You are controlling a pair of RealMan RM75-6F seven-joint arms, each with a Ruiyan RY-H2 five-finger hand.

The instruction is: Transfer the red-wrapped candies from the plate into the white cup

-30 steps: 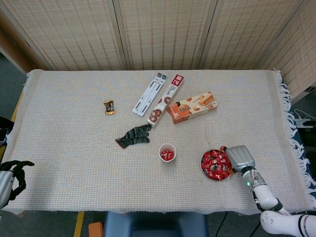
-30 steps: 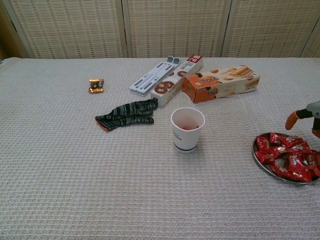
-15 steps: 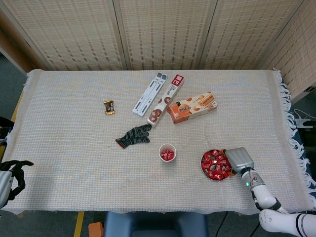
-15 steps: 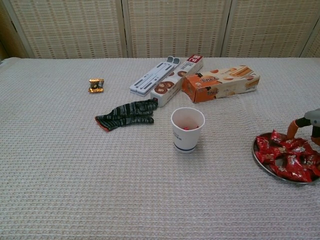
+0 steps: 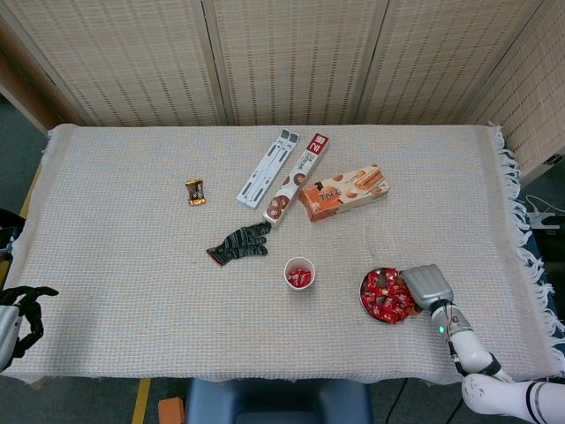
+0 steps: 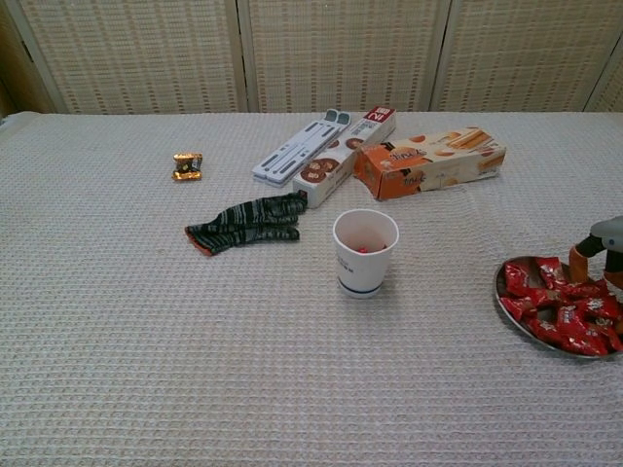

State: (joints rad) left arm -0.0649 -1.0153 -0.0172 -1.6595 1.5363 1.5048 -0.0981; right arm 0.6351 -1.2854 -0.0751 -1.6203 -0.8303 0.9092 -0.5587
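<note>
A white cup stands mid-table with a few red candies inside. To its right a metal plate holds a heap of red-wrapped candies. My right hand sits low over the plate's right side, palm down. An orange fingertip points down onto the candies. The rest of its fingers are hidden, and no candy shows held. My left hand hangs off the table's near-left corner, its fingers loosely curled around nothing.
Behind the cup lie a dark knitted glove, an orange biscuit box, a red-and-white cookie box and a grey flat case. A small gold-wrapped sweet sits to the left. The cloth's fringed edge runs along the right.
My right hand has sunk onto the plate and drawn nearer me; its orange fingertip swung from pointing outward to pointing down. The plate shifted slightly right. My left hand stayed put.
</note>
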